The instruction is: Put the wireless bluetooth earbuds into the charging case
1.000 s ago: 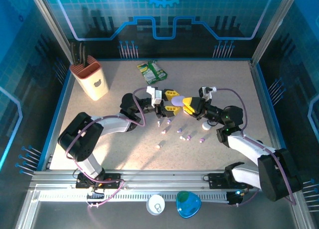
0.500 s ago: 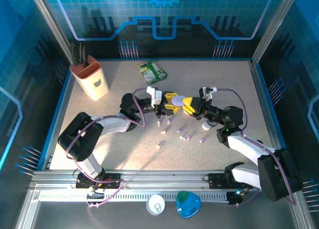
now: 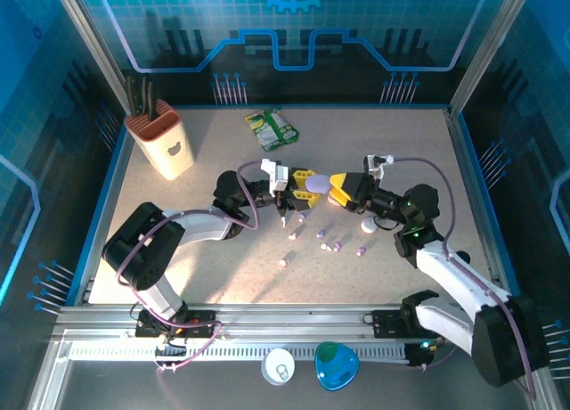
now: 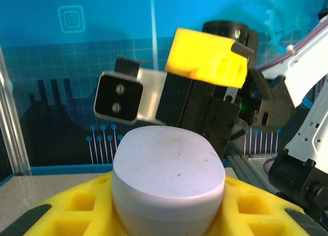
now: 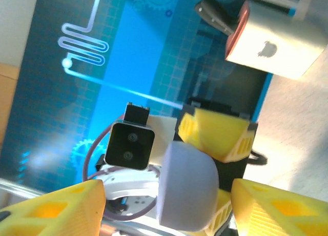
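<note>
**Q:** What does each gripper carry?

**A:** The left gripper [image 3: 305, 185] is closed on the charging case [image 4: 169, 169], a lavender pebble seated between its yellow fingers [image 4: 66, 210]. The right gripper [image 3: 338, 189] faces it tip to tip. Its fingers [image 5: 51, 208] are spread wide on either side of the case and touch nothing that can be seen.

**Q:** How far along is the task?

**A:** Early, by this evidence. The case's seam looks closed, so the lid appears unopened, and no earbud is seated. The earbuds [image 3: 331, 246] lie loose on the table [image 3: 205, 267], scattered just below both grippers, toward the arm bases. Opening the case and every insertion remain.

**Q:** Materials and shapes?

**A:**
- **Case:** smooth matte plastic, rounded and faintly speckled, with a fine seam near its base.
- **Fingers:** yellow plastic with hollow cells.
- **Earbuds:** tiny stemmed pieces, white and purple, far smaller than the case.
- **Table:** speckled and stone-like.
- **Nearby:** a white rounded piece [image 3: 368, 225] sits just beside the right gripper's wrist.
- **Farther off:** beyond the left gripper are a green packet [image 3: 272, 127] and a cream knife block [image 3: 165, 143].
</note>
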Motion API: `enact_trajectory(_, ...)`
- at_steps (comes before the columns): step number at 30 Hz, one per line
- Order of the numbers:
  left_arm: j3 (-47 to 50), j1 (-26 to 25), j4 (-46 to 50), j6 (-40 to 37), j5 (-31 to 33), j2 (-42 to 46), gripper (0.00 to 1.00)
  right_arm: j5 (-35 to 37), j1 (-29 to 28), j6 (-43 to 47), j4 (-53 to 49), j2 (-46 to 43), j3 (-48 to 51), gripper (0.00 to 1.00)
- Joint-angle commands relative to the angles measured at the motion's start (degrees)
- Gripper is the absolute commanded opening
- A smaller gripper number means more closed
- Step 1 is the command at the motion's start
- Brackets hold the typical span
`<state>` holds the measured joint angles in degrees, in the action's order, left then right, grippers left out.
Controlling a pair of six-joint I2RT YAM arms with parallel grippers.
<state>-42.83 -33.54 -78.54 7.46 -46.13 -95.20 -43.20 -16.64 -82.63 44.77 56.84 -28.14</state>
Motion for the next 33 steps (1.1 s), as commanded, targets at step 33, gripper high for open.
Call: enact_trajectory(33,12.4,3.5,13.3,-0.1,-1.7,15.9,0.33,20.7,-12.9,88.3,-60.0,6.7,-30.0,0.97)
